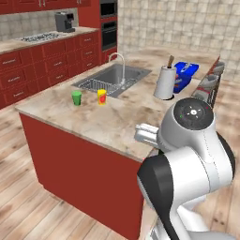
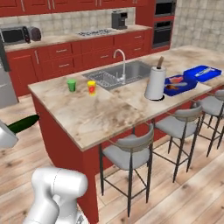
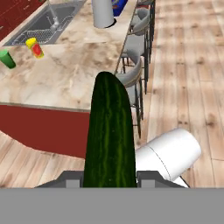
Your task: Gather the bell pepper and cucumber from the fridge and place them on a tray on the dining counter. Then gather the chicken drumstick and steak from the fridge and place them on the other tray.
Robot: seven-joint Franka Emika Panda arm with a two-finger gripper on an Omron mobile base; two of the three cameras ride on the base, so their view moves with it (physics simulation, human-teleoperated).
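Observation:
The dark green cucumber [image 3: 109, 135] stands up between the two dark finger tips of my gripper [image 3: 110, 177], which is shut on it. From the right base view the cucumber [image 2: 24, 124] juts out at the far left, well short of the dining counter [image 2: 100, 116] and off its near corner. Two blue trays sit at the counter's far end: one [image 2: 181, 85] with something reddish in it, and another [image 2: 202, 72] beyond it. A blue tray [image 1: 186, 75] also appears behind the paper roll. The fridge [image 2: 5, 89] is a grey strip at the left edge.
A paper towel roll [image 2: 155, 83] stands in front of the trays. A green cup [image 2: 71, 85] and a yellow cup [image 2: 91, 87] stand near the steel sink [image 2: 122, 72]. Grey-seated stools [image 2: 129, 153] line the counter's right side. Wooden floor lies around it.

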